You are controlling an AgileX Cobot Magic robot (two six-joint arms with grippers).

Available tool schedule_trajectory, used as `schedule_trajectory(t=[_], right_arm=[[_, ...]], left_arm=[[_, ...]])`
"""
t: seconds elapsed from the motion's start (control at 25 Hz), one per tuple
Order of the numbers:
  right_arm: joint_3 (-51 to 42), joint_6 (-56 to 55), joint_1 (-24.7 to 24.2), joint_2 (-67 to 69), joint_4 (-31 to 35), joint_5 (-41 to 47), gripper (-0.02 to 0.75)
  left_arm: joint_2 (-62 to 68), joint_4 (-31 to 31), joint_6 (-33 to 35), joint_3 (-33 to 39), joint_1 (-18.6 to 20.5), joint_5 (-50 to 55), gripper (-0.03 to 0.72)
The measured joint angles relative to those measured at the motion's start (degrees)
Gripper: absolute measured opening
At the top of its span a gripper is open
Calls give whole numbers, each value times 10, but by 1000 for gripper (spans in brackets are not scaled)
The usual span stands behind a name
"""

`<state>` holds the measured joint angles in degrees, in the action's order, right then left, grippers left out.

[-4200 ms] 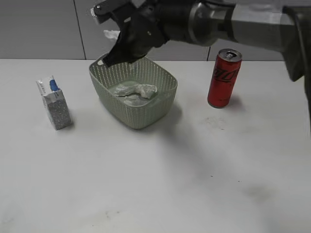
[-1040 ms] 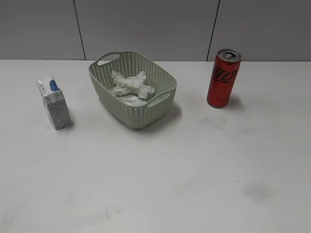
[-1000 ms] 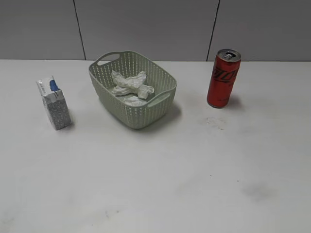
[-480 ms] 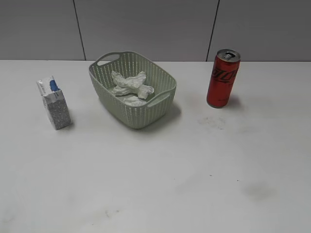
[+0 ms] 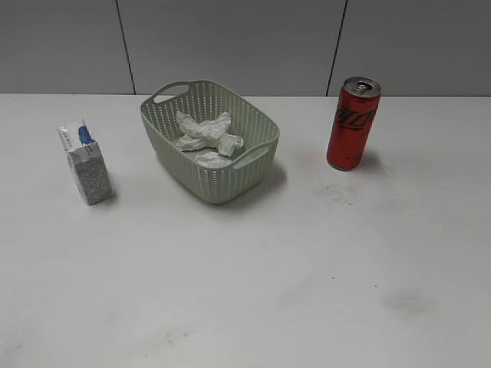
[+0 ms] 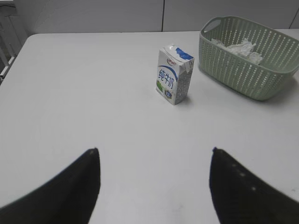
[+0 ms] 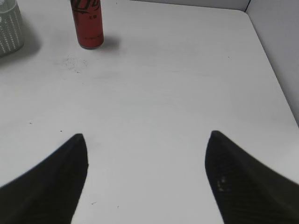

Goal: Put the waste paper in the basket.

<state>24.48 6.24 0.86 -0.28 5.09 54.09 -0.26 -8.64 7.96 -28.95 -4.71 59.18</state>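
Note:
The pale green basket [image 5: 259, 135] stands on the white table at the back, left of centre. Crumpled white waste paper [image 5: 205, 132] lies inside it. The basket also shows in the left wrist view [image 6: 233, 74] with the paper [image 6: 240, 46] in it, and its edge shows in the right wrist view [image 7: 9, 28]. Neither arm appears in the exterior view. My left gripper [image 6: 154, 151] is open and empty above bare table. My right gripper [image 7: 147, 135] is open and empty above bare table.
A small milk carton [image 5: 86, 163] stands left of the basket, and it shows in the left wrist view [image 6: 174, 74]. A red soda can [image 5: 353, 124] stands to the right of the basket, and it shows in the right wrist view [image 7: 88, 23]. Table edges show in both wrist views.
About four seconds ago the right arm hung over the basket; it has since left the exterior view, and more paper lies in the basket. Nothing has moved in the last second.

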Motion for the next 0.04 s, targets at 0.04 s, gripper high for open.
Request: schedule_trajectory(t=[0.04], right_arm=[[0, 0, 0, 0, 0, 0, 592]], left_arm=[[0, 0, 0, 0, 0, 0, 532]])
